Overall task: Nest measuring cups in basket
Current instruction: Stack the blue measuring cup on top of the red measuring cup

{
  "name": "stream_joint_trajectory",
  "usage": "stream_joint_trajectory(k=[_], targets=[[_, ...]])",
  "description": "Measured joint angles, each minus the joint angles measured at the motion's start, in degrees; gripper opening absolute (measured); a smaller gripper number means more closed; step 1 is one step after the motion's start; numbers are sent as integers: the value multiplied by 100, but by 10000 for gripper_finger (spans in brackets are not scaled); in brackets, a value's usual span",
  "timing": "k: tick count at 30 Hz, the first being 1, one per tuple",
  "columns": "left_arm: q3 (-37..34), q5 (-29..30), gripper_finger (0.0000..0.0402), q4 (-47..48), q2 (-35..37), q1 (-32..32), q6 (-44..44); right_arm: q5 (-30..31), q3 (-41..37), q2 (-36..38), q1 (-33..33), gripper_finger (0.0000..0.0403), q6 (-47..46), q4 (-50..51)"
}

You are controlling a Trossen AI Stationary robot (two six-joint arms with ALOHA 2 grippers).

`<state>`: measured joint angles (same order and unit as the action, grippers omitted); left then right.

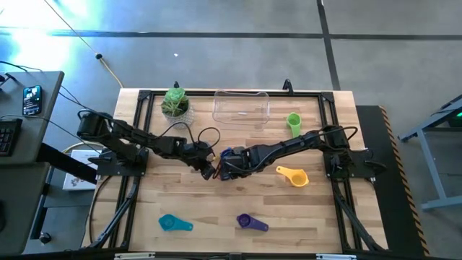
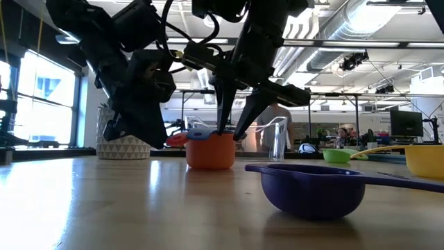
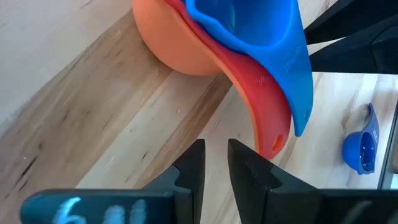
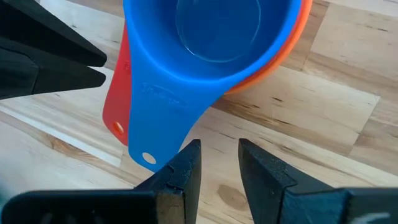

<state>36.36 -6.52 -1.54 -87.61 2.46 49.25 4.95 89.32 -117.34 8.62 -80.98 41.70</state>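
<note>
Nearest the front edge lie the teal cup (image 1: 170,223) on the left and the purple cup (image 1: 245,221) to its right, both alone and well apart from the arms. Farther in, the yellow cup (image 1: 294,176) lies right of centre.

At mid-table stands a stack: the blue cup (image 4: 217,37) sits inside the red cup (image 3: 264,118), which sits inside the orange cup (image 2: 209,151). Both grippers meet here. The left gripper (image 3: 216,163) reaches in from the left, its arm stretched low across the table; its fingers stand a narrow gap apart, just short of the red handle, holding nothing. The right gripper (image 4: 219,165) comes from the right, angled down over the stack, its fingers likewise slightly parted and empty beside the blue handle.

Risks, as I judge them: the two grippers are very close and could collide; a nudge on either handle could tip or unseat the stack; and a grip on only the blue handle might lift that cup out alone.

Beyond, the green cup (image 1: 294,123) lies on the right, just beside the basket (image 1: 241,107), which sits at the far edge with no cup in it. A plant pot (image 1: 175,105) stands left of it.
</note>
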Motion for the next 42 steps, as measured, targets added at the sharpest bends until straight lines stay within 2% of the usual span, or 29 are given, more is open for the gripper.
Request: stream_joint_trajectory(k=[4,14,24,28,32,35,38,42], targets=[[0,-3,60,-11,0,6,-38,-4,0,0,0,99,4,-5],[0,-486,60,84,175,175,-183,-37,0,0,0,99,-7,-52],[11,-487,60,7,136,170,-260,189,-1,-46,2,99,-109,-466],[10,-484,60,81,105,170,-339,74,-4,-79,0,99,-149,-431],[-2,-479,60,175,392,166,-390,46,-2,-85,4,99,-242,-467],[11,-406,60,383,651,61,-502,42,-2,-85,11,99,-281,-458],[5,27,60,805,869,-63,-711,37,-2,-85,11,99,-281,-445],[0,319,60,1240,846,-237,-913,39,-2,-85,17,99,-410,-451]])
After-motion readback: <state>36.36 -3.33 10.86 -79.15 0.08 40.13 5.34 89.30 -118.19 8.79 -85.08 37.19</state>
